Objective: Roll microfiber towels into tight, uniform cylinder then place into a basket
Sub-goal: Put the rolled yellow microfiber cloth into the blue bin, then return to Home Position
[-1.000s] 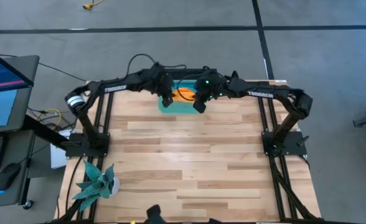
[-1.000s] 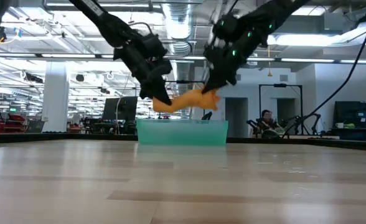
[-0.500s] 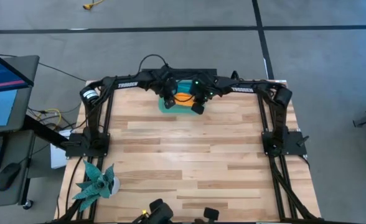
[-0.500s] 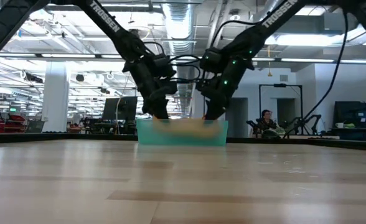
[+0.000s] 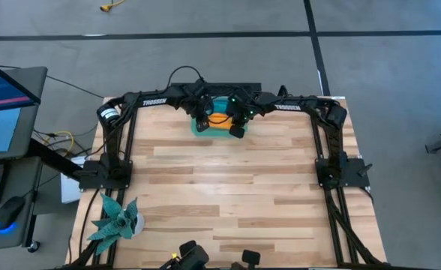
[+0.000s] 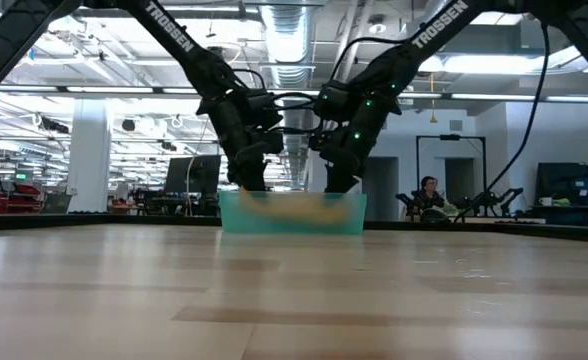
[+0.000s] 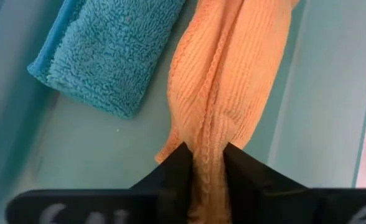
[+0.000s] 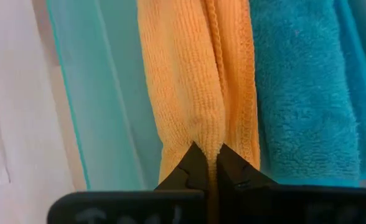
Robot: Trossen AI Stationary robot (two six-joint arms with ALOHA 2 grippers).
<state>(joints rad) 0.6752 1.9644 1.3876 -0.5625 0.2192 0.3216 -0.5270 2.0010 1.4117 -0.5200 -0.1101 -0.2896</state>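
**Two towels in the basket, one still pinched at both ends**

Two towels share the basket (image 5: 219,127) at the table's far edge: the blue towel (image 7: 102,59) lies rolled along one wall, and the orange towel (image 7: 226,93) lies lengthwise beside it, touching it.

The left gripper (image 7: 205,158) holds one end of the orange roll between fingers that stand a little apart, the cloth bulging between them. The right gripper (image 8: 206,158) pinches the other end, its fingers nearly together on a thin ridge of fabric. Both reach down inside the basket walls.

To finish the placing well, I would judge that both grippers should let go together, then rise straight up, so neither end drags and the roll does not loosen or climb the wall.

A second earlier, in the low view, the orange towel hung above the basket rim, sagging between the two grippers. Now it sits low inside the basket, and both arms have come down with it.
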